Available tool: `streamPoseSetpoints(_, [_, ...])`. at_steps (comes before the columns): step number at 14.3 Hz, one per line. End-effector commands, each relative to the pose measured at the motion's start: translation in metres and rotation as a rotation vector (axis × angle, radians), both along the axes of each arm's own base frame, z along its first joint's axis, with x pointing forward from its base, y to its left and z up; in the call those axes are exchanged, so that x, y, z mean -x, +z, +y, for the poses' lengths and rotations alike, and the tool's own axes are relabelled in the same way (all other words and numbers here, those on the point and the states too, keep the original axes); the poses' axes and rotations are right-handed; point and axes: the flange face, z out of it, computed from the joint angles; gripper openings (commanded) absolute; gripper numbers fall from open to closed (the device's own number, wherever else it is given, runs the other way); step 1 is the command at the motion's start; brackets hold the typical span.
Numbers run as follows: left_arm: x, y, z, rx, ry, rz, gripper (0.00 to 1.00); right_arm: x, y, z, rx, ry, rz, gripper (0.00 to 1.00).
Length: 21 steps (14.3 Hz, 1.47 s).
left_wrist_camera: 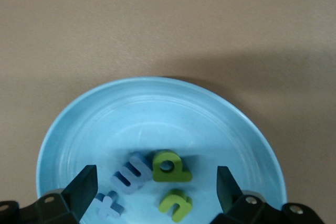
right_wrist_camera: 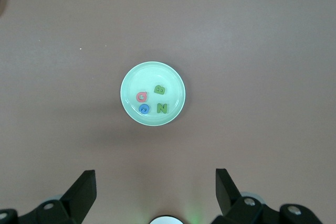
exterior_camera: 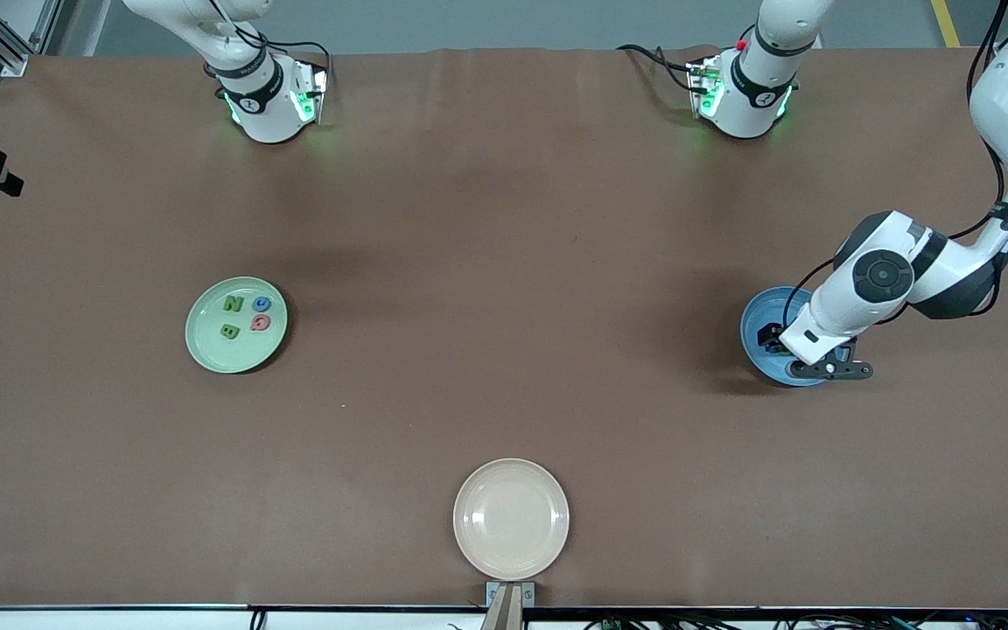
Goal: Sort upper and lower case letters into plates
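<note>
The pale green plate (exterior_camera: 206, 346) (right_wrist_camera: 132, 83) lies toward the right arm's end and holds a green N (exterior_camera: 233, 304), a blue letter (exterior_camera: 262, 304), a red Q (exterior_camera: 260, 323) and a green B (exterior_camera: 229, 331). The blue plate (exterior_camera: 752, 332) (left_wrist_camera: 157, 111) lies toward the left arm's end. In it are a blue m (left_wrist_camera: 131, 173), a green p (left_wrist_camera: 169, 166), a green u (left_wrist_camera: 176, 204) and a blue x (left_wrist_camera: 109, 204). My left gripper (exterior_camera: 772, 339) (left_wrist_camera: 156, 188) hangs open just over these letters, holding nothing. My right gripper (right_wrist_camera: 155, 191) waits open, high over the table.
An empty beige plate (exterior_camera: 511, 518) sits at the table edge nearest the front camera, midway between the arms. The two arm bases (exterior_camera: 269, 103) (exterior_camera: 745, 98) stand along the edge farthest from that camera. Bare brown tabletop lies between the plates.
</note>
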Motion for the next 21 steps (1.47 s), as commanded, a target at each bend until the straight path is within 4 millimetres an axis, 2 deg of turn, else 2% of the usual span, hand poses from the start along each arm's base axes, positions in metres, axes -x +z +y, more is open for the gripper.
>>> streamPoseSetpoints(1, [-0.003, 0.031, 0.021, 0.002, -0.032, 0.032, 1.00, 0.006, 0.003, 0.004, 0.009, 0.006, -0.005, 1.00])
streamPoseSetpoints(4, [-0.003, 0.058, 0.040, 0.057, -0.040, 0.088, 1.00, 0.004, 0.005, 0.009, 0.014, 0.022, -0.011, 1.00])
streamPoseSetpoints(6, [-0.003, 0.089, 0.047, 0.072, -0.051, 0.077, 1.00, 0.003, 0.006, 0.016, 0.044, 0.039, -0.010, 1.00])
streamPoseSetpoints(9, [0.001, 0.123, 0.067, 0.119, -0.039, 0.066, 1.00, 0.002, 0.010, 0.021, 0.054, 0.047, -0.015, 1.00])
streamPoseSetpoints(10, [0.002, 0.138, 0.069, 0.143, -0.038, 0.049, 1.00, 0.002, 0.011, 0.024, 0.054, 0.050, -0.015, 1.00])
streamPoseSetpoints(12, [0.006, 0.162, 0.092, 0.153, -0.019, 0.042, 1.00, 0.009, 0.008, 0.028, 0.050, 0.050, 0.029, 1.00])
streamPoseSetpoints(14, [0.004, 0.191, 0.101, 0.157, 0.000, 0.057, 1.00, 0.011, 0.005, 0.027, 0.045, 0.050, 0.041, 1.00])
streamPoseSetpoints(15, [0.004, 0.209, 0.118, 0.155, 0.028, 0.064, 1.00, 0.011, 0.003, 0.028, 0.044, 0.054, 0.053, 1.00])
streamPoseSetpoints(16, [0.003, 0.222, 0.127, 0.154, 0.038, 0.068, 1.00, 0.011, 0.003, 0.028, 0.044, 0.055, 0.052, 1.00])
streamPoseSetpoints(18, [0.004, 0.236, 0.135, 0.146, 0.054, 0.060, 1.00, 0.011, 0.004, 0.030, 0.044, 0.058, 0.049, 1.00])
streamPoseSetpoints(21, [0.005, 0.245, 0.143, 0.132, 0.070, 0.045, 1.00, 0.011, 0.006, 0.030, 0.045, 0.058, 0.038, 1.00])
